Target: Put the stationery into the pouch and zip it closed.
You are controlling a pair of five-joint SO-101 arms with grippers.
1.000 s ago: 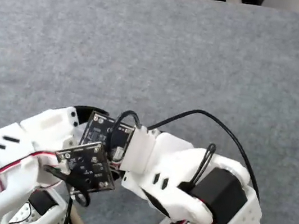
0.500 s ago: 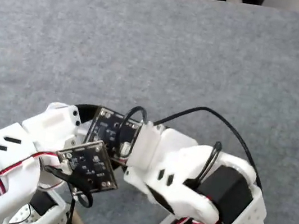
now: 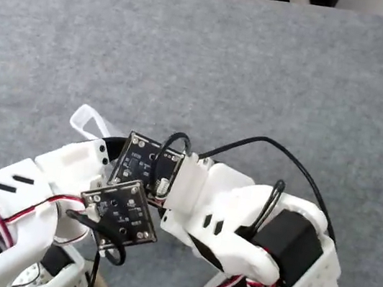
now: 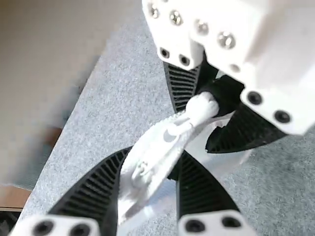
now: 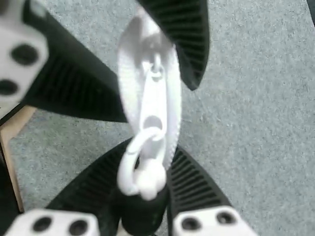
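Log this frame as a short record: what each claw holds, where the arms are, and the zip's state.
left claw: shut on the end of the white fabric pouch
right claw: shut on the white ball-ended zipper pull
arms: claws face each other, close together, at the near edge of the grey cloth table
pouch: held up between both claws
zip: cannot tell whether fully closed
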